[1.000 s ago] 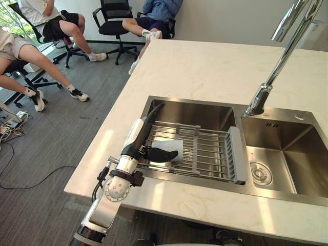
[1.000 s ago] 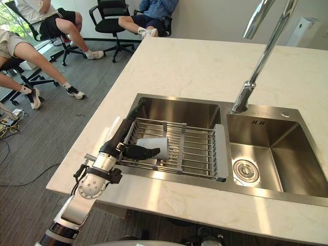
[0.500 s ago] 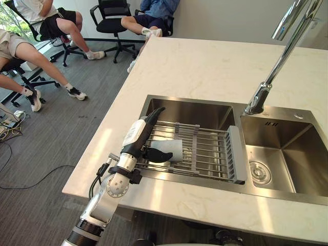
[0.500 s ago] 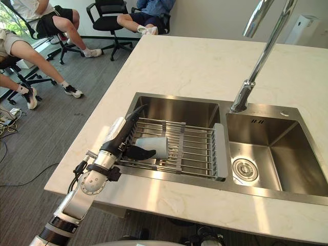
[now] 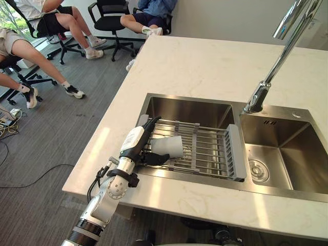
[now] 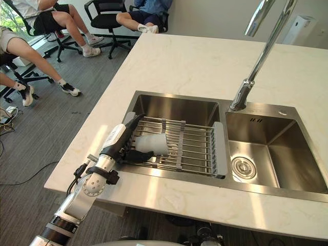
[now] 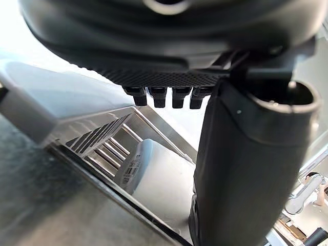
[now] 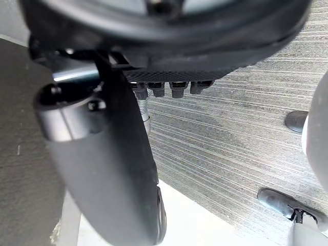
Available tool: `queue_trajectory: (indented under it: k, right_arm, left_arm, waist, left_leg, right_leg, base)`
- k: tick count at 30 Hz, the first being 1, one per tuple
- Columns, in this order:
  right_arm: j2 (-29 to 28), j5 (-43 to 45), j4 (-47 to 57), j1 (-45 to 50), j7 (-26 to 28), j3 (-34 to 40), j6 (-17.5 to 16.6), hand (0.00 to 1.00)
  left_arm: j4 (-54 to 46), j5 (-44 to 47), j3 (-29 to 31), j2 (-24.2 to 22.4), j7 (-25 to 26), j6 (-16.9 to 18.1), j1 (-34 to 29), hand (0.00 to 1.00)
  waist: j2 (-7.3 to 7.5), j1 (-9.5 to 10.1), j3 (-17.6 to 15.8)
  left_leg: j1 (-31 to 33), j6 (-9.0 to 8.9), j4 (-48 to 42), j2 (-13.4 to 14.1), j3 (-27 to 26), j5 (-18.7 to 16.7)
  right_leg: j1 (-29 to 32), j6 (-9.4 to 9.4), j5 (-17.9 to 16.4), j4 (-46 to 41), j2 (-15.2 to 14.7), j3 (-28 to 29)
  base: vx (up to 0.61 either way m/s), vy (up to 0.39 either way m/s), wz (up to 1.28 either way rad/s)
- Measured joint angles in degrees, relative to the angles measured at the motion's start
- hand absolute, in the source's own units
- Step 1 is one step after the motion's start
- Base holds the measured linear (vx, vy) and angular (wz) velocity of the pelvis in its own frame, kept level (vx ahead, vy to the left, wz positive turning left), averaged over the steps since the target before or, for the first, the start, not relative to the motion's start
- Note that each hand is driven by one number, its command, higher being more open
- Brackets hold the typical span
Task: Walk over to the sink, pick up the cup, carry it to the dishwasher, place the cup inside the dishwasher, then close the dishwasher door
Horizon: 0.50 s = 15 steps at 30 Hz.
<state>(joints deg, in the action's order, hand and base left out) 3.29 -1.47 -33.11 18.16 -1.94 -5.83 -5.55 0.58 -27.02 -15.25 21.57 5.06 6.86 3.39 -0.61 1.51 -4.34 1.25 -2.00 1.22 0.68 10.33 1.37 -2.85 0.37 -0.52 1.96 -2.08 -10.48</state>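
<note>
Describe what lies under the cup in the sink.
The cup lies on its side on a wire rack across the left sink basin; the left hand's thumb lies by its near side. The basin floor below is hidden by cup and rack.

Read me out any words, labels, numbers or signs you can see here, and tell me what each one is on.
On the cup: a barcode sticker; the bars show, any digits are too small to read.
On the left hand: a white patch; any print there is too small to read.
No other text can be read.
</note>
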Motion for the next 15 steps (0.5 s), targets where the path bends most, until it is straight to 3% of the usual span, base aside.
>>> queue_trajectory:
  k: [9,15]
  right_arm:
    - [0.00,-0.24,-0.13,-0.11,-0.40,0.01,0.02,1.00]
    - [0.13,-0.25,-0.13,-0.13,-0.39,0.04,0.04,1.00]
  left_arm:
    - [0.06,-2.28,0.18,0.77,-0.09,0.54,0.57,1.00]
    - [0.14,-3.46,0.14,4.81,-0.33,0.54,1.52,1.00]
  waist:
    - [-0.05,-0.38,-0.11]
    - [-0.22,-0.93,-0.32]
  left_leg:
    - [-0.17,0.01,0.62,-0.01,0.02,0.11]
    - [-0.26,0.00,0.61,0.01,-0.02,0.10]
  right_leg:
    - [-0.35,0.14,0.07,0.57,0.01,-0.04]
    - [-0.34,0.16,0.08,0.57,0.02,0.04]
  base:
    - [0.00,0.000,0.00]
    - [0.00,0.000,0.00]
